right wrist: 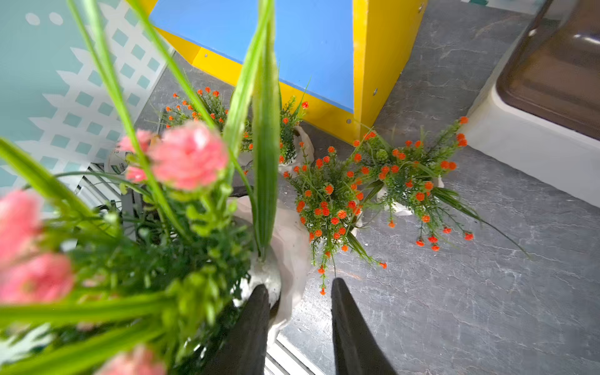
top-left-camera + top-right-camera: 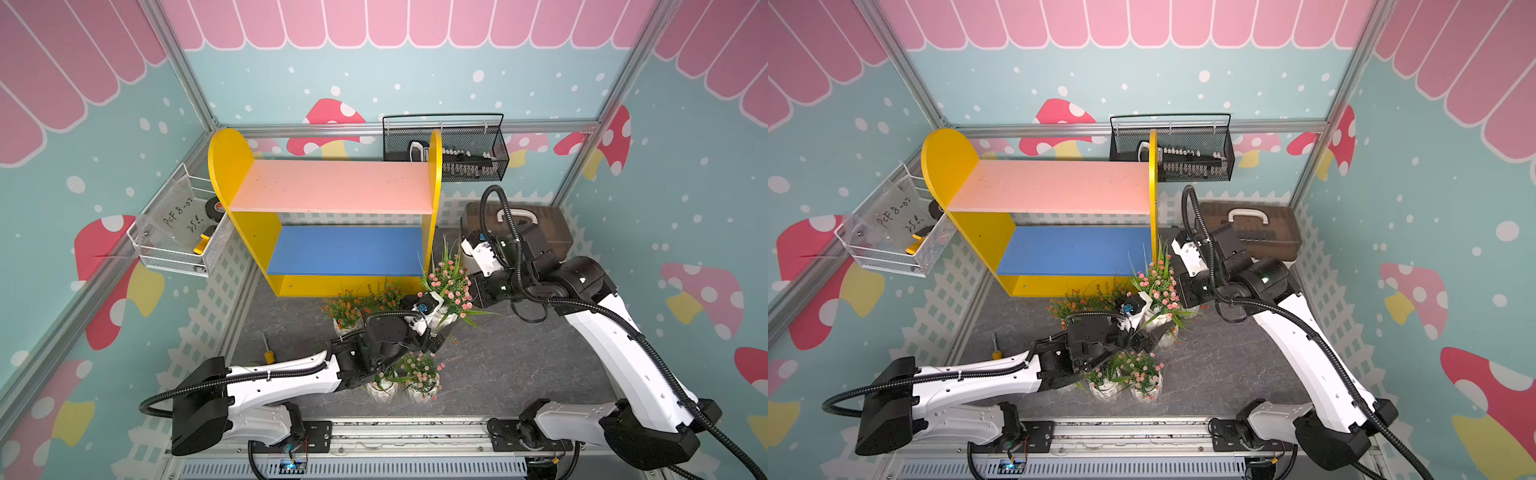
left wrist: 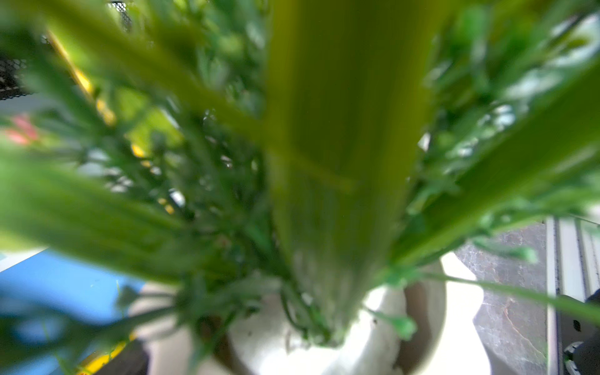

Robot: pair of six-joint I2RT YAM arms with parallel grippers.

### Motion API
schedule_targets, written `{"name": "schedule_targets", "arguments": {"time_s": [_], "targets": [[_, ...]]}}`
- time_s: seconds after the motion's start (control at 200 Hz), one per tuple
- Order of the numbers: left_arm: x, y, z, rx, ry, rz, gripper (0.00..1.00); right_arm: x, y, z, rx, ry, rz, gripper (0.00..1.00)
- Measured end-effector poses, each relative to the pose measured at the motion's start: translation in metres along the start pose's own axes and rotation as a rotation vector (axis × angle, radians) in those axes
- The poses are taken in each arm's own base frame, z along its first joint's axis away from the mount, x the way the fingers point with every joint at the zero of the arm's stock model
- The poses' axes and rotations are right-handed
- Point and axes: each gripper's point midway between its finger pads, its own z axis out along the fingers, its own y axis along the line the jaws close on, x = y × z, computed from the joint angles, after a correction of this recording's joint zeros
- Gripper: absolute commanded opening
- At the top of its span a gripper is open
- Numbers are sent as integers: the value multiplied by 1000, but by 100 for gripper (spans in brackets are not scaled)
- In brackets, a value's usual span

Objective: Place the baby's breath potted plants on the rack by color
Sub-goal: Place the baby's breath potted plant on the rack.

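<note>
The rack (image 2: 332,187) (image 2: 1050,187) stands at the back with nothing on its pink upper board or its blue lower board (image 1: 259,29). One pink baby's breath potted plant (image 2: 449,286) (image 2: 1158,286) hangs in front of the rack's right side. My left gripper (image 2: 440,334) is shut on its white pot (image 3: 373,324). My right gripper (image 1: 298,284) is open astride the pot's rim (image 1: 292,233), with a gap at the outer finger. Several orange plants (image 1: 328,201) (image 2: 345,309) stand on the table below. Two pink plants (image 2: 419,374) stand under the left arm.
A black mesh basket (image 2: 469,153) hangs on the back wall and a white wire basket (image 2: 178,237) on the left wall. A brown case with a white handle (image 2: 540,232) sits at the right. A yellow-handled screwdriver (image 2: 268,351) lies at the left.
</note>
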Motion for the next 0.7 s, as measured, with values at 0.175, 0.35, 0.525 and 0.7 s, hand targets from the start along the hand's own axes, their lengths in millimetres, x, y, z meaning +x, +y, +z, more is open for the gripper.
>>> {"name": "schedule_targets", "arguments": {"time_s": [0.175,0.35,0.525,0.7], "targets": [[4,6,0,-35,16,1,70,-7,-29,-25,130,-95,25,36],[7,12,-3,-63,39,6,71,4,-55,-50,257,-168,49,38],[-9,25,-5,-113,53,-3,71,32,-72,-45,324,-170,70,39],[-44,47,-5,-176,33,-16,71,62,-85,-14,342,-128,113,40]]}}
